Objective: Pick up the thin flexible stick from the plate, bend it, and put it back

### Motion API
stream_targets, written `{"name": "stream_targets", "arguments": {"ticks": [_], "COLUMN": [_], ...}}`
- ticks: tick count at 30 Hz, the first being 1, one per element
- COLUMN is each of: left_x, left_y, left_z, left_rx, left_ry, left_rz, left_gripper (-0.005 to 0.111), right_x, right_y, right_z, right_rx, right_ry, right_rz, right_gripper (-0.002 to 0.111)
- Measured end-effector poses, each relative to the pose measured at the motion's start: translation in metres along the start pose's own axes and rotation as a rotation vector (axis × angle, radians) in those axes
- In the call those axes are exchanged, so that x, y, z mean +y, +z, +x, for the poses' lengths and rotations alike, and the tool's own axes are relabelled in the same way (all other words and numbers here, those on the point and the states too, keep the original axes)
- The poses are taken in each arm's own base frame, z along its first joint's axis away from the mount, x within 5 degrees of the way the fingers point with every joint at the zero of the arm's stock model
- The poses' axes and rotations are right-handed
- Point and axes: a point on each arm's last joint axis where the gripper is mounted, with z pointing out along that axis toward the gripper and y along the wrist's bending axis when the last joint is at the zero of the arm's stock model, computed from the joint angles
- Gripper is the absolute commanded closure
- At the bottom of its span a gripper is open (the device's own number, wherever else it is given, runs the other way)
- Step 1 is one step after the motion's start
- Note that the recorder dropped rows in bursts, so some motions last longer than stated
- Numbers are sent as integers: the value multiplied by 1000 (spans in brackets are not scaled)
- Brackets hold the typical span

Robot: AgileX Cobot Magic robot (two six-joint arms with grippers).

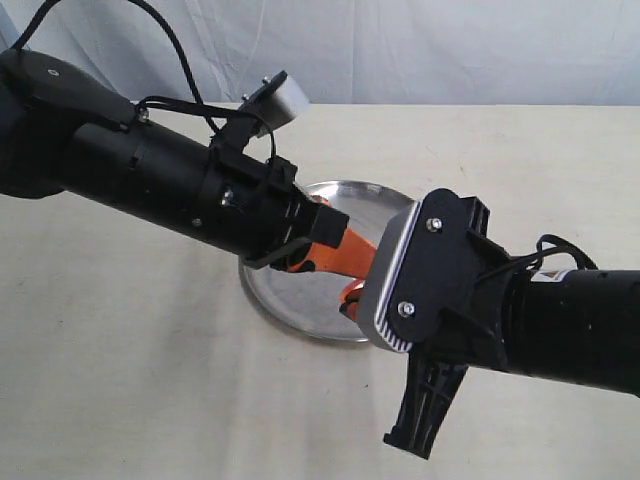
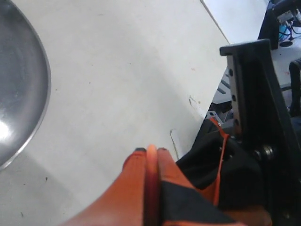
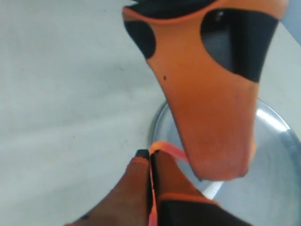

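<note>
left gripper (image 2: pixel 151 153) and right gripper (image 3: pixel 150 155) each pinch the thin flexible stick (image 3: pixel 169 149); over-bending between them may spring it free, missing the plate (image 3: pixel 281 160).

The thin flexible stick (image 3: pixel 167 149) is blurred in both wrist views and hidden in the exterior view, where the plate (image 1: pixel 295 300) is covered at ten and four o'clock.

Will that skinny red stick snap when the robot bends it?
Probably not: the stick curves smoothly where it leaves the shut right gripper, so it seems floppy. It looks very thin, so it is likely very light.
</note>
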Motion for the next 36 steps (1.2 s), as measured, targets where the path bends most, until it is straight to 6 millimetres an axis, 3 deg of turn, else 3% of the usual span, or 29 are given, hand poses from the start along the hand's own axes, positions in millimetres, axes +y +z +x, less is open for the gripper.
{"name": "stream_targets", "arguments": {"ticks": [24, 34, 36], "left_x": [3, 18, 22], "left_y": [0, 17, 21], "left_z": [-16, -19, -19], "left_rx": [-182, -216, -224], "left_ry": [-288, -494, -533], "left_rz": [-7, 57, 67], "left_gripper": [106, 106, 106], "right_x": [-14, -18, -13], "right_y": [-1, -2, -2], "right_z": [0, 2, -4], "right_rx": [26, 42, 13], "right_ry": [-81, -76, -107], "right_rz": [141, 193, 136], "right_gripper": [109, 109, 109]}}
